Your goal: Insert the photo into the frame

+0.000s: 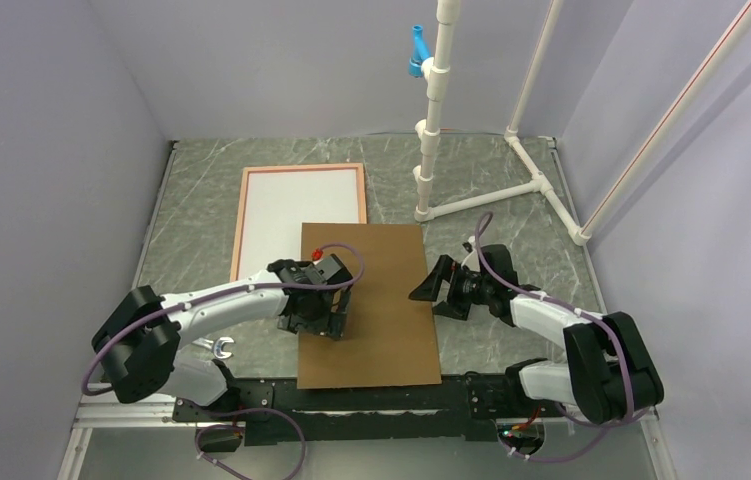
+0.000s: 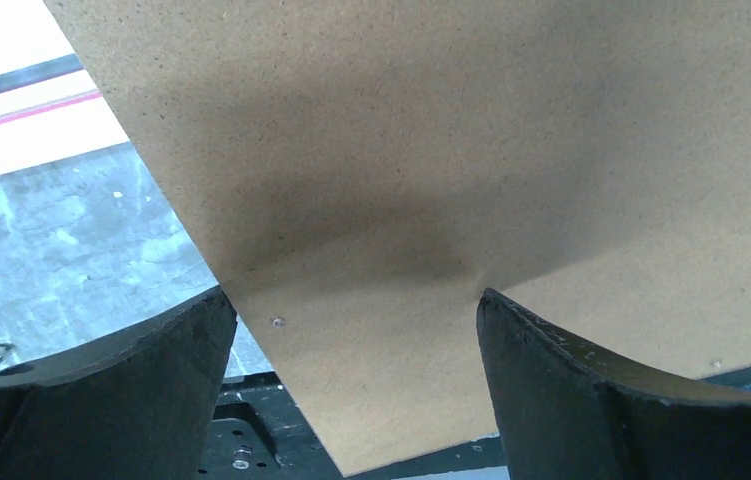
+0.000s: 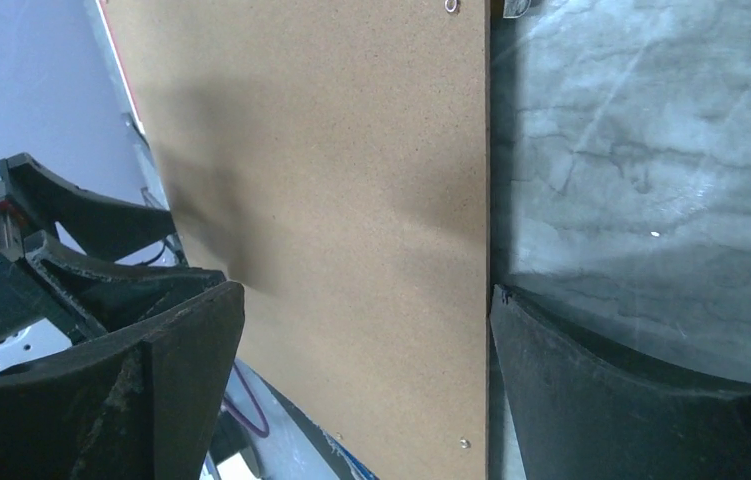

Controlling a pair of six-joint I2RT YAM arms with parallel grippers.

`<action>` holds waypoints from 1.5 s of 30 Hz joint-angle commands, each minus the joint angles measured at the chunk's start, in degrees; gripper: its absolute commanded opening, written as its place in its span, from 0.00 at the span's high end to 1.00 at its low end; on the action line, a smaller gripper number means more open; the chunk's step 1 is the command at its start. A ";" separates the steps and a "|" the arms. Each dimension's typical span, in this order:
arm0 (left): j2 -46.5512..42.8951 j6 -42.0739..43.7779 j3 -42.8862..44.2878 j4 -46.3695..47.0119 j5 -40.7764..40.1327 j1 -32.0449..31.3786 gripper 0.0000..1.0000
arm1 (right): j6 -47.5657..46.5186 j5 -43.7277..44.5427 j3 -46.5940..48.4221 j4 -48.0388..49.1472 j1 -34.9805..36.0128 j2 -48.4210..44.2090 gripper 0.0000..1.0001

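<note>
Frame (image 1: 303,167) is laid flat toward the far left corner of the table (image 1: 511,230), with a white face inside it; whether that is the photo can't be told. The frame's near right corner is overlapped by the brown backing board (image 1: 381,310), which runs to the table's near edge. Bare table is left to the right of the board, as far as the white pipe stand (image 1: 431,150). Left gripper (image 2: 353,295) is held over the board's left part, pointed down, fingers spread, nothing pinched. Right gripper (image 3: 366,290) is reached in low at the board's right edge, fingers spread wide; contact can't be told.
</note>
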 commanded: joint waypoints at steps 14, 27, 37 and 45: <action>-1.06 -6.65 6.85 -15.89 -17.59 -0.19 0.01 | -1.28 8.76 4.13 -8.56 7.80 -1.98 0.03; -17.72 -1.77 0.79 -0.10 -8.77 -0.11 0.01 | 6.93 0.52 -8.57 15.61 4.86 0.72 0.26; -23.54 -0.32 -1.20 8.33 -0.20 0.07 0.01 | 9.53 -7.88 -14.18 28.78 0.47 0.89 0.69; -25.82 -0.38 -2.41 11.03 2.45 0.57 0.01 | 11.17 -11.49 -12.95 31.81 0.44 -5.27 0.89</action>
